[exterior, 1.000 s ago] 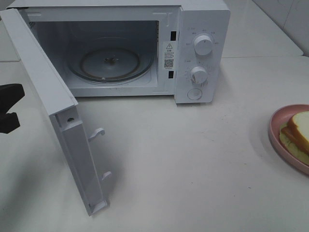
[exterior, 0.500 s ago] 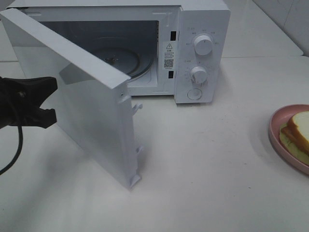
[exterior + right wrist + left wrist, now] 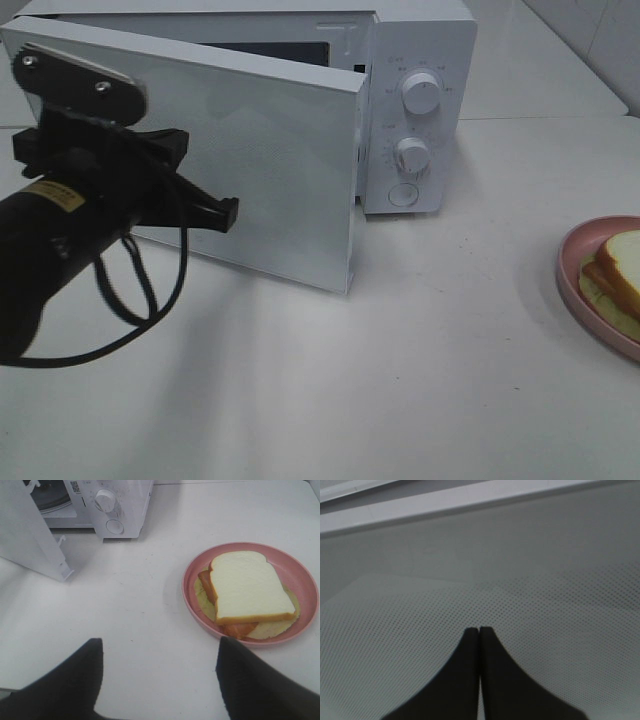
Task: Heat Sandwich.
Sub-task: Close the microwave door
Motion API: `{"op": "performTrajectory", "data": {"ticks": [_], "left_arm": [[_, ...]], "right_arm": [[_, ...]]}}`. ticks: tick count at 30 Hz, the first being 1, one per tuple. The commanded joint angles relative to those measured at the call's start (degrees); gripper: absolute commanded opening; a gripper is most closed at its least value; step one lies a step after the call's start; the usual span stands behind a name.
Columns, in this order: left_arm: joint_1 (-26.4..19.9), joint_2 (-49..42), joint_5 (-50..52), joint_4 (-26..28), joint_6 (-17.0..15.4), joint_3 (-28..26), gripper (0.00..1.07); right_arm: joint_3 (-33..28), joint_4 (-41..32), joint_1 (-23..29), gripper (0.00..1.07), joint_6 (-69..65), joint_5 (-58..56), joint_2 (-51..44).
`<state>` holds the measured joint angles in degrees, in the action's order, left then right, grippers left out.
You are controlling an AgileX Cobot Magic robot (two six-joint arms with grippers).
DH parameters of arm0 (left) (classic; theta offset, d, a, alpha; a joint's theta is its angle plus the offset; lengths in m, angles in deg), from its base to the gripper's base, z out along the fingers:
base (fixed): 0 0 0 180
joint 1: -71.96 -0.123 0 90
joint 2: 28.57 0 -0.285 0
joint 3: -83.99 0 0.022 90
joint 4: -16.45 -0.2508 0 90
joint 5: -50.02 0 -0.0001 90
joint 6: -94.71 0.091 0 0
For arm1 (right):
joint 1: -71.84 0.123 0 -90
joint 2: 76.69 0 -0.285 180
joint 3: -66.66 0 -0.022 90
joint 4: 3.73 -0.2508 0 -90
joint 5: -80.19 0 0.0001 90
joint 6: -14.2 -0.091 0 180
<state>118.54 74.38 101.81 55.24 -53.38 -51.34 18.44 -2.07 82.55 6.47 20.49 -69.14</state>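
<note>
- The sandwich point(image 3: 250, 587) lies on a round pink plate point(image 3: 192, 575), far off to the right side of the white surface point(image 3: 420, 380).
- Its top slice of bread is pale with a tan crust. Something orange and something yellow-green peek out from under it.
- In the high view only part of the sandwich point(image 3: 618, 268) and the plate point(image 3: 570, 262) shows, cut off by the picture's edge.
- The right hand point(image 3: 159, 675) hangs above the surface near the plate. Its two dark fingers point(image 3: 75, 680) stand wide apart and hold nothing.
- Bare surface lies between the plate and the microwave point(image 3: 420, 60). Nothing sits on that stretch.
- The microwave is white and stands at the back of the surface, well apart from the plate. It has two round knobs point(image 3: 421, 92) and a round button point(image 3: 402, 194) on its right front.
- The microwave door point(image 3: 270, 170) stands part way open. It swings across the front and hides most of the inside.
- The left hand point(image 3: 222, 210) is right at the outside of the door. Its dark fingers point(image 3: 465, 680) are pressed tight together with nothing between them, and the tips are at the dotted door panel point(image 3: 560, 630).
- A black cable point(image 3: 135, 300) loops down from the left arm point(image 3: 60, 240).
</note>
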Motion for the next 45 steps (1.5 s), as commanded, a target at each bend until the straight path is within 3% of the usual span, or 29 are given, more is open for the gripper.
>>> {"op": "performTrajectory", "data": {"ticks": [1,2,5,10,18,23,32,39,45], "left_arm": [[2.6,2.3,2.5,7.9,5.2,-3.7,0.00],[4.1,4.2,3.5,10.8,6.6,-6.3,0.00],[5.8,8.1,4.0,14.6,6.9,-12.1,0.00],[6.5,10.9,4.2,16.3,6.9,-16.3,0.00],[6.5,18.9,5.5,21.1,7.0,-28.8,0.00],[6.5,21.9,5.7,21.4,7.0,-33.6,0.00],[6.4,25.6,7.4,23.2,7.0,-38.6,0.00],[6.4,27.2,8.3,23.3,7.0,-39.6,0.00],[3.7,27.7,7.8,23.3,5.9,-39.7,0.00]], "right_arm": [[-0.1,0.5,0.1,0.64,-0.3,0.2,-1.5],[-0.1,0.5,0.1,0.64,-0.3,0.2,-1.5],[-0.1,0.5,0.1,0.64,-0.3,0.2,-1.5],[-0.1,0.5,0.1,0.64,-0.3,0.2,-1.5],[-0.1,0.5,0.1,0.63,-0.3,0.2,-1.5],[-0.1,0.5,0.1,0.63,-0.3,0.2,-1.5],[-0.1,0.5,0.1,0.63,-0.3,0.2,-1.5],[-0.1,0.5,0.1,0.63,-0.3,0.2,-1.5],[-0.1,0.5,0.1,0.63,-0.3,0.2,-1.5]]}}
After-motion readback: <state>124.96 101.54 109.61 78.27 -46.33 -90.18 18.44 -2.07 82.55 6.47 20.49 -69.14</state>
